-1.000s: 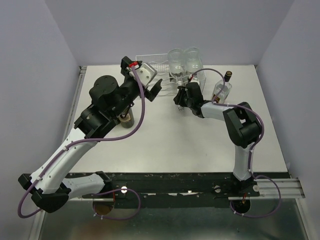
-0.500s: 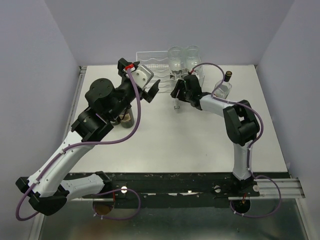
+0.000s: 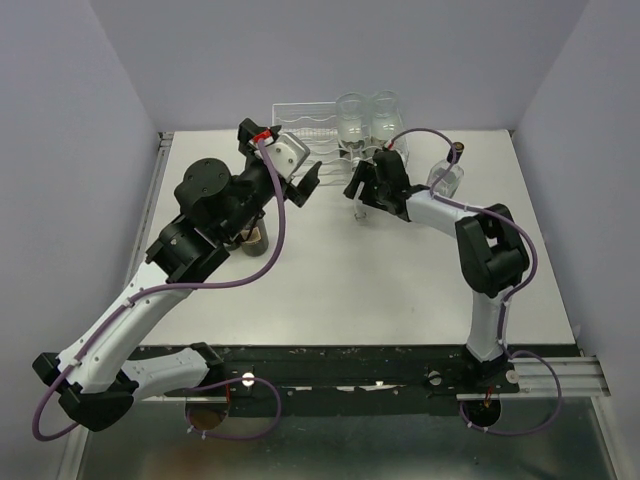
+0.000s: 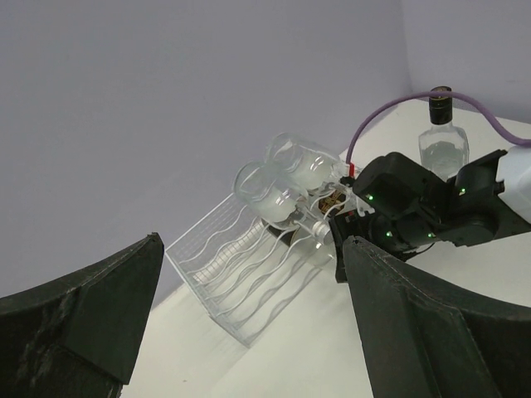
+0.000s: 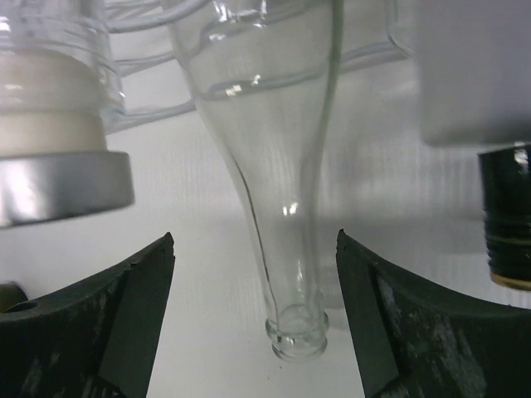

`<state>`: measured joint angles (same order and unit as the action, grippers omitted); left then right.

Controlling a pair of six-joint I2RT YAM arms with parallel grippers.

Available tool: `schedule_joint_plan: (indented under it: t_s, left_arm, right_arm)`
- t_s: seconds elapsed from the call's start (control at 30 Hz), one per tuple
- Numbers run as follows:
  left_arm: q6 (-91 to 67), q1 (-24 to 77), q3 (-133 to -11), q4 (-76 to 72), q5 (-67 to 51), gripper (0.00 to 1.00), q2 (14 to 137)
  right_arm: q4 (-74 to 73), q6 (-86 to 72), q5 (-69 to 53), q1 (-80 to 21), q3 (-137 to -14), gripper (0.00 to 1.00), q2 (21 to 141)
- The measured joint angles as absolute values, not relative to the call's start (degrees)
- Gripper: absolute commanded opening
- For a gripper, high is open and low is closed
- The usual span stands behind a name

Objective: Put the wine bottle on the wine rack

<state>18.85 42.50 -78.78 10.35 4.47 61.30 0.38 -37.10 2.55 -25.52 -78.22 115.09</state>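
Wide open, the left gripper (image 3: 308, 182) held nothing between its fingers and hung near the front left corner of the wine rack (image 3: 300, 120). Under its arm a dark bottle (image 3: 252, 238) stood on the table (image 3: 330, 290), half hidden.

At the table's far edge sat the rack, a white wire box with wavy shelves. Its bottles lay in the right part. The wine bottle (image 5: 274, 166) lay there too, its neck pointing out toward the arms; which shelf it lay on I could not tell. It was colourless glass, broad at the shoulder, narrowing to a long slim neck with a rolled lip and an uncapped mouth.

Around that neck was the right gripper (image 5: 255, 239), one finger on each side with a gap to the glass on both, so it gripped nothing. Further right a square clear bottle (image 3: 446, 178) with a dark cap stood upright, apart from the rack.

Only the top view showed the dark bottle. It also showed two round clear bottle bases on the rack, but barely any neck. The left wrist view showed the shelves' waves from the side, with the right gripper's black body in front of the bottles. Only the right wrist view showed the neck closely. It also showed a silver-capped bottle (image 5: 58, 178) to its left and a dark screw cap (image 5: 504, 220) to its right.
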Motion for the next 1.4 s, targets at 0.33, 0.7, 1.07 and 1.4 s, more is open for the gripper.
schedule_joint_plan:
  t_s: [0.33, 0.7, 1.07, 1.4]
  left_arm:
    - [18.85, 42.5, -77.19, 9.98, 4.51, 0.99, 61.28]
    - [19.05, 42.5, -76.01, 9.96, 5.5, 0.99, 60.34]
    - [20.14, 42.5, -75.7, 9.96, 6.35, 0.99, 59.9]
    - [20.36, 42.5, -75.4, 9.93, 7.09, 0.99, 59.88]
  right_arm:
    - [-1.98, -37.98, 4.43, -25.8, -72.69, 0.74, 112.22]
    - [-2.83, -39.83, 4.86, -27.57, -73.73, 0.31, 113.71]
    - [-7.16, -41.54, 5.93, -28.03, -78.81, 0.46, 115.92]
    - [-11.79, -41.98, 6.04, -28.1, -82.76, 0.56, 117.86]
